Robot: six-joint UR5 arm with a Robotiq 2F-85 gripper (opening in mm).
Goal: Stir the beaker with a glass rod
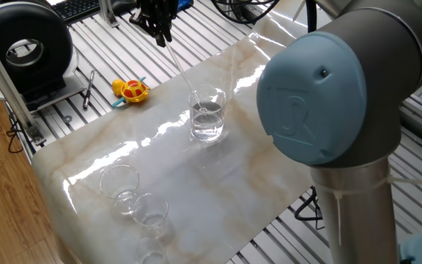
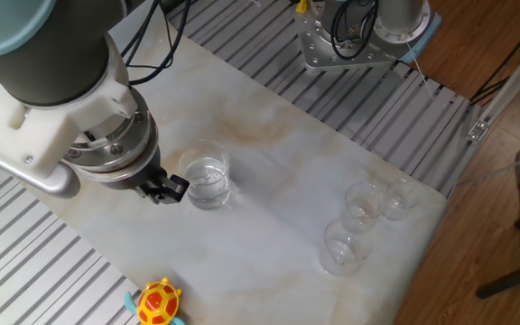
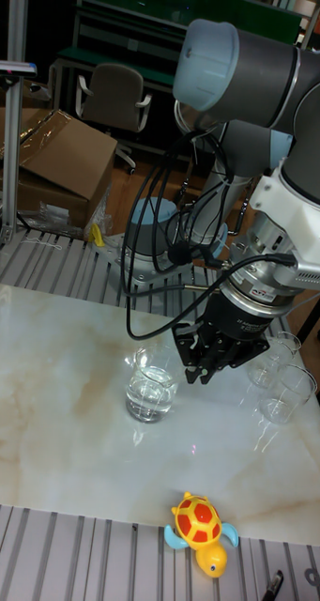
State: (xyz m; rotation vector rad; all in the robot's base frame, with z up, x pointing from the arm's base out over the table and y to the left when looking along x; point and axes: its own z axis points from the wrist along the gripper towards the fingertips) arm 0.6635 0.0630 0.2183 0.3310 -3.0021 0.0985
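The beaker [image 1: 208, 114] stands upright on the marble-look tabletop with clear liquid in its lower part. It also shows as the beaker [image 2: 208, 181] and the beaker [image 3: 151, 384]. The glass rod [image 1: 182, 73] slants down from my gripper [image 1: 164, 40] into the beaker, its lower end in the liquid. My gripper is shut on the rod's upper end, up and to the far left of the beaker. In the other views my gripper [image 2: 168, 190] [image 3: 203, 374] hangs close beside the beaker's rim, and the rod is too faint to make out.
A cluster of small glass cups [image 1: 133, 199] [image 2: 359, 220] [image 3: 281, 378] stands on the table away from the beaker. A yellow and red toy turtle [image 1: 132, 89] [image 2: 157, 302] [image 3: 203, 528] lies near the table edge. Ribbed metal [image 2: 25, 271] surrounds the tabletop.
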